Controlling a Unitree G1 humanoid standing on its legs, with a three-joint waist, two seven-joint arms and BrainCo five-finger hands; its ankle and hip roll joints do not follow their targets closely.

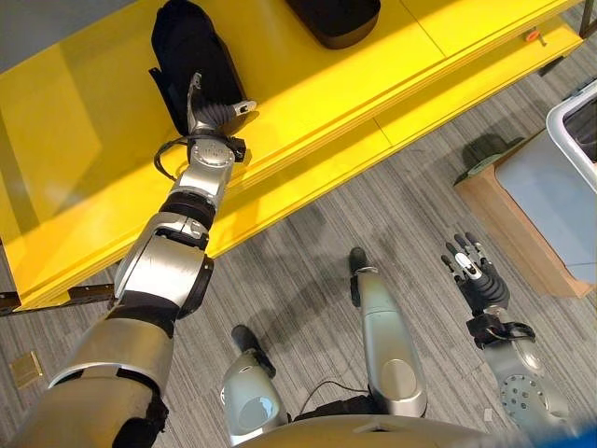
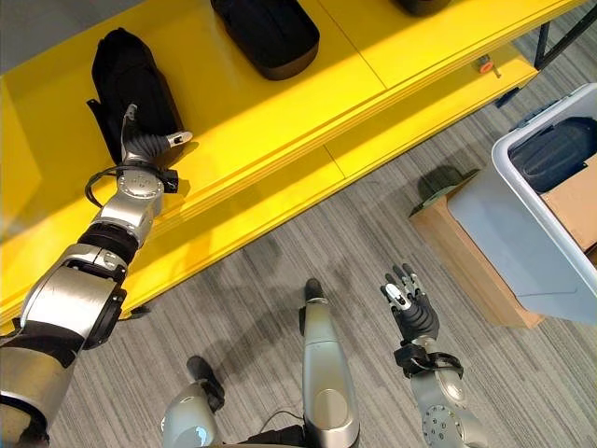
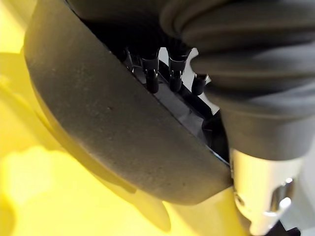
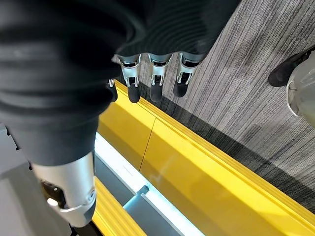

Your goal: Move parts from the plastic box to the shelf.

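The left hand [image 1: 213,114] is being held out over the yellow shelf [image 1: 308,89], with its fingers laid against the near end of a black part [image 1: 191,51] lying on the shelf top. In the left wrist view the dark fingertips [image 3: 152,81] are being pressed onto the part's inner face, behind its thick rounded rim [image 3: 108,128]. The fingers are spread, not curled round the part. The thumb [image 1: 241,108] is being held out to the side, apart from the part.

Further along the shelf from this hand, a second black part [image 2: 266,35] is being shown, cut off by the upper edge.

The right hand [image 2: 410,313] is being held low over the grey carpet [image 2: 280,243], well apart from the shelf, with its fingers straight and spread and nothing in them.

Beyond the right hand, the grey plastic box [image 2: 522,215] is being shown on a wooden stand [image 2: 457,247], partly cut off at the edge. Another black part [image 2: 555,149] is lying inside it, beside a brown piece [image 2: 574,210] that is too cropped to identify.
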